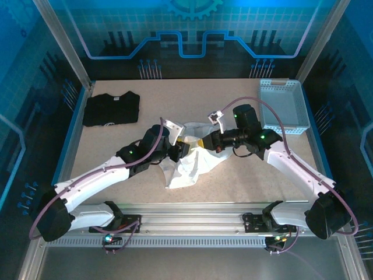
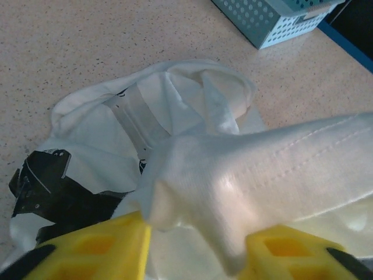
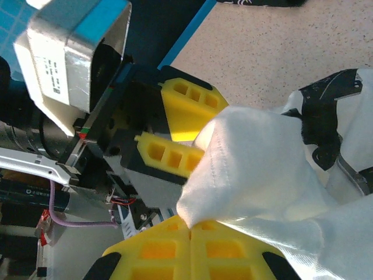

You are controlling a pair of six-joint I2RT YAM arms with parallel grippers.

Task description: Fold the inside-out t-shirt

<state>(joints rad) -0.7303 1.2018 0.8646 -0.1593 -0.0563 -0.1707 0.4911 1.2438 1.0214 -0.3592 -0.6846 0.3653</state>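
Left gripper (image 2: 195, 242) astride raised t-shirt (image 2: 262, 169) fold

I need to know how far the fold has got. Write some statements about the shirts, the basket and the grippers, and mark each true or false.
1. The white t-shirt lies flat and neatly folded. False: it is bunched in a heap at mid-table.
2. The right gripper is shut on the white t-shirt. True.
3. The black t-shirt sits in the basket. False: it lies folded on the table at the far left, and the basket stands at the far right.
4. White fabric sits between the fingers of the left gripper. True.
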